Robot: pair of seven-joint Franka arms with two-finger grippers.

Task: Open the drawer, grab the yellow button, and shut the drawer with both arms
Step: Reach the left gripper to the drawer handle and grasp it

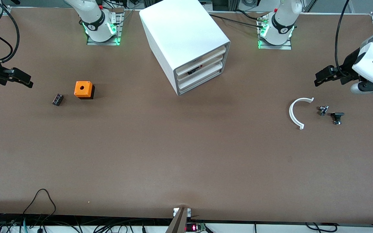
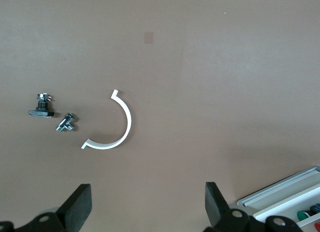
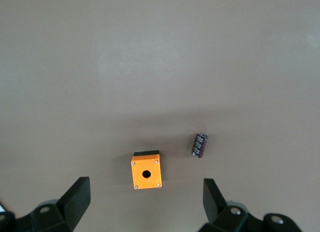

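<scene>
**Both arms parked, cabinet shut**

Currently I see the cabinet (image 1: pixel 186 42) standing between the two bases, its long axis slanted, its front turned toward the left arm's end and the camera. The drawer (image 1: pixel 202 55), uppermost of three, sits pushed in. I cannot make out the button. Left gripper (image 2: pixel 147 207) hangs spread over bare table near the white clip (image 1: pixel 298 111); right gripper (image 3: pixel 145 207), likewise spread, hangs near the orange cube (image 1: pixel 83 89).

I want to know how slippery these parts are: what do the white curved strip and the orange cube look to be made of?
The white curved strip looks like thin matte plastic: uniform white, no metallic glint. The orange cube looks like moulded plastic, a smooth, even-coloured face with small corner screws on a black base. Both are guesses from looks.
</scene>
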